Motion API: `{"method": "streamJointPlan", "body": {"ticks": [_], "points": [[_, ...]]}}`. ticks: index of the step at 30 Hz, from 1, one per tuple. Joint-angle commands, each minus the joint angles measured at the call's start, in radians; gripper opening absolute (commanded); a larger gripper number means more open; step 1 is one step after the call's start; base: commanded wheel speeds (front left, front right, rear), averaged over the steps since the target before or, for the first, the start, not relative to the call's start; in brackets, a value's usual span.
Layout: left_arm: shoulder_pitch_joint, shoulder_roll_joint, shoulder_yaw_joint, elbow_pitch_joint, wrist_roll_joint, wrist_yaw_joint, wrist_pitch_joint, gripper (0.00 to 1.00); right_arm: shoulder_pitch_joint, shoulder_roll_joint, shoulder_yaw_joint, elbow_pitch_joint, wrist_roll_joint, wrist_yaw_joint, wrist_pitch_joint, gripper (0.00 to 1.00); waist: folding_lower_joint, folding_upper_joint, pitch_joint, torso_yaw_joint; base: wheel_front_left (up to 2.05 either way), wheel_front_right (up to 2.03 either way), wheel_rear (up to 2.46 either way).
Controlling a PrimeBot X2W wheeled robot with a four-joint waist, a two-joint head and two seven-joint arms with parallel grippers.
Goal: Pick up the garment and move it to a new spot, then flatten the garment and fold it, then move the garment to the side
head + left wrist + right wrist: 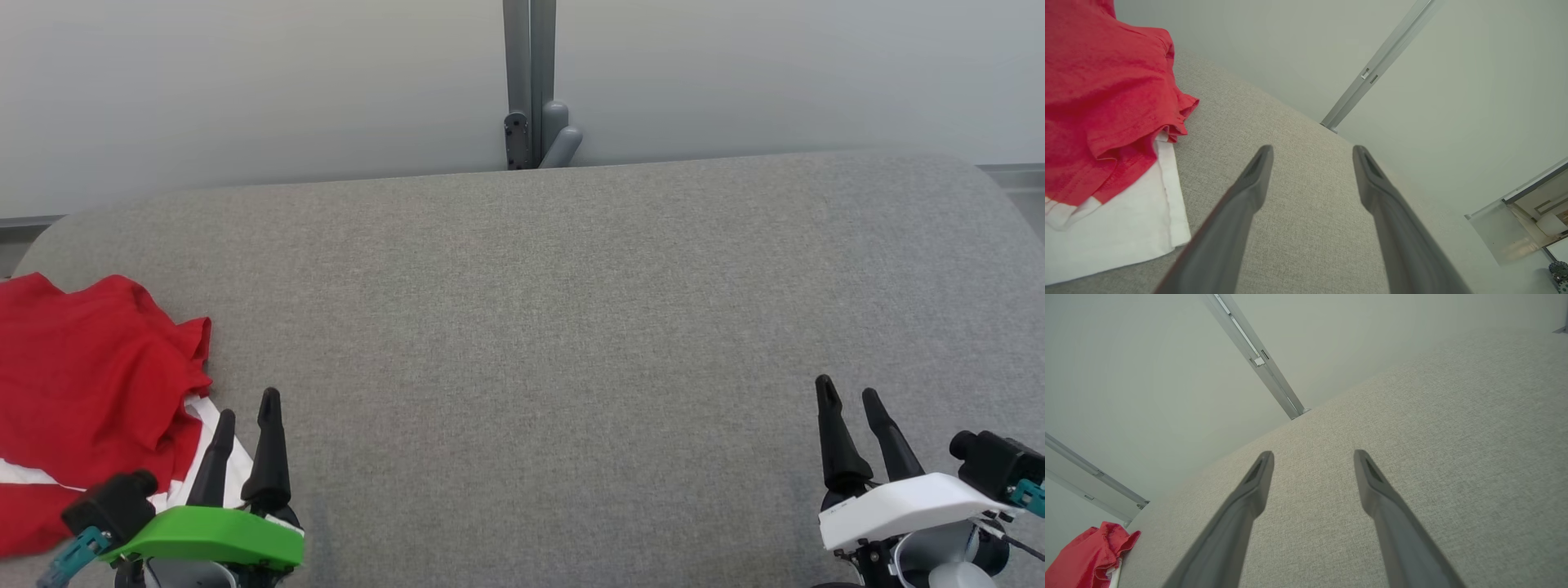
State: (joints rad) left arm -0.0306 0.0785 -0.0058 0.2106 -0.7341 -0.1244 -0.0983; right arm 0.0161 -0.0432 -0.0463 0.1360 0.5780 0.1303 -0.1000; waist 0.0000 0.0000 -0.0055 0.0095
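While our left claw and right claw both gape wide and empty, we grip nothing yet | red-and-white garment lies bunched at the left edge of the surface, just beside our left claw | risk: we may pinch only one loose layer, so the rest drags or slides off that edge.

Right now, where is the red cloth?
In the head view the red and white garment lies at the left edge of the grey surface, beside the open left gripper and far from the right gripper.
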Motion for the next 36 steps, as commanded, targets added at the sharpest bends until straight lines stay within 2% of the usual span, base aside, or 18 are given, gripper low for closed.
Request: {"method": "streamJointPlan", "body": {"ticks": [1,17,29,36], "points": [[-0.006,0.013,-0.004,-0.010,0.030,-0.005,-0.009,1.00,0.000,-0.006,0.002,-0.011,-0.033,0.000,-0.012,1.00,0.0000,0.0000,0.000,0.000,0.00,0.00,0.00],[-0.004,0.053,-0.059,-0.009,0.228,-0.007,-0.057,1.00,0.008,-0.007,0.008,-0.017,-0.245,0.000,-0.058,1.00,0.0000,0.0000,0.000,0.002,0.00,0.00,0.00],[-0.001,0.077,-0.086,-0.003,0.339,-0.007,-0.086,1.00,0.018,-0.008,-0.004,-0.018,-0.362,0.000,-0.087,1.00,0.0000,0.0000,-0.001,0.004,0.00,0.00,0.00],[0.007,0.072,-0.078,0.021,0.370,-0.007,-0.102,1.00,0.030,-0.008,-0.020,-0.010,-0.416,0.000,-0.102,1.00,0.0000,0.0000,-0.004,0.006,0.00,0.00,0.00]]}}
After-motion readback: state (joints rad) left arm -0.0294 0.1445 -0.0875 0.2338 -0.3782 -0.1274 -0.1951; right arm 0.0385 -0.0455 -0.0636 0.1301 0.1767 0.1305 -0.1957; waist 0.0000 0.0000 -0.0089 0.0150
